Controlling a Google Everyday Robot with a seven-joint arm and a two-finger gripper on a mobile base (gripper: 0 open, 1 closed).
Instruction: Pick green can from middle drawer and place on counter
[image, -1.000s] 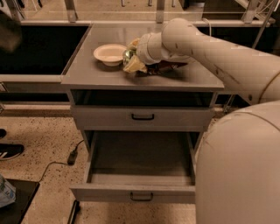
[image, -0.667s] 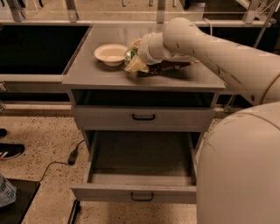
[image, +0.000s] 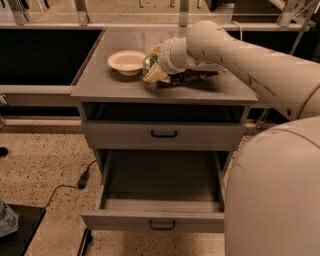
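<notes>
The gripper (image: 151, 65) is over the counter (image: 107, 85), a little left of its centre and about midway between the front and back edges. Its pale fingers (image: 155, 76) sit above and below the green can (image: 147, 61), and they are opening. Whether the can's base already touches the surface cannot be told.

The step in hand looks like the set-down, the last part of the task. To do it well, the can should come down upright and bear fully on the grey top before the fingers part fully. The opening should be just enough to clear the can, and the withdrawal should go straight back along the arm's line so nothing nudges it.

A white bowl (image: 127, 62) sits just beside the can toward the left edge. That side gives little room, and any drift left risks a knock. Something dark and flat (image: 196, 77) lies under the wrist, nearer the right edge; it cannot be identified.

Below the front edge, the pulled-out middle drawer (image: 152, 221) shows a bare dark inside.

No brand, label or writing is readable on the can, the bowl or the cabinet.
</notes>
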